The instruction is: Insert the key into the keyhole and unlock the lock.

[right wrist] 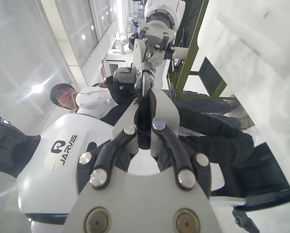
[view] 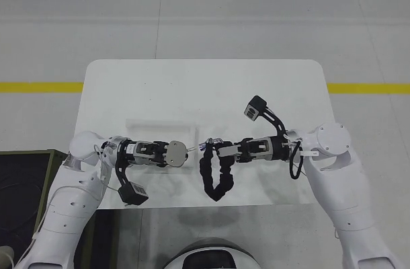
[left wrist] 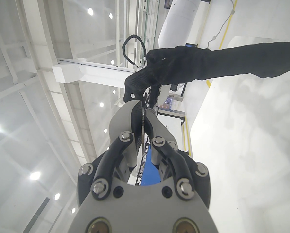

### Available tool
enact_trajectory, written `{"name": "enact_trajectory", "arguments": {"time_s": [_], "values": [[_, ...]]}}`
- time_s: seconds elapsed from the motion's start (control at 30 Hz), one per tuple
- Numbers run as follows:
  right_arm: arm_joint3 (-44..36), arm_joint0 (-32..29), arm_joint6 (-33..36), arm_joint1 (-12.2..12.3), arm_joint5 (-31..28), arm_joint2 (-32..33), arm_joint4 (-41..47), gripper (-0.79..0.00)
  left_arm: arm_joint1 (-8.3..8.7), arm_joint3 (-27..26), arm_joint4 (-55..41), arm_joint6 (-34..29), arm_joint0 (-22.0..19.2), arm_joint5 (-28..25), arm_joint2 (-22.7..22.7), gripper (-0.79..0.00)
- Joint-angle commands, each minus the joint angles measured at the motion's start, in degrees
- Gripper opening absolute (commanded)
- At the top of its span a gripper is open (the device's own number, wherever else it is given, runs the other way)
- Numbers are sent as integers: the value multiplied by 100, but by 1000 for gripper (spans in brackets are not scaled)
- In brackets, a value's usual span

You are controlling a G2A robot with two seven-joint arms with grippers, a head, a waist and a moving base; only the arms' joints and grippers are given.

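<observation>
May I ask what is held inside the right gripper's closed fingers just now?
The lock, in its black fabric sleeve, is clamped in the right gripper. What the sleeve covers, chain or cable, cannot be seen.

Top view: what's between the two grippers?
The key, held by the left gripper, pointing at the lock in the right gripper; top view shows it.

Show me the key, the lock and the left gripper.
key (left wrist: pixel 143 120), left wrist view, its thin edge between the fingers.
lock (view: pixel 206 171), top view, one strand of its black sleeved loop.
left gripper (left wrist: pixel 145 108), left wrist view, midway between its fingertips.
</observation>
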Motion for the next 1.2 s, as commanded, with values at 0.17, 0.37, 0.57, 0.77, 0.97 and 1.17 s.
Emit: {"name": "enact_trajectory", "arguments": {"time_s": [0.17,0.37,0.57,0.77,0.97,1.17], "values": [[14,2,-26,24,-54,-22,29,-785,7,-46,116,-22,6,10,30,-785],[8,-8,-29,44,-75,-46,58,-785,11,-67,140,-56,16,15,32,-785],[1,-5,-39,63,-78,-78,69,-785,14,-111,151,-69,34,18,46,-785],[-14,0,-51,79,-82,-114,91,-785,17,-137,188,-98,46,18,66,-785],[-8,10,-73,90,-98,-150,123,-785,22,-150,199,-128,63,12,55,-785],[-13,26,-86,104,-96,-180,132,-785,31,-180,220,-133,75,9,37,-785]]}}
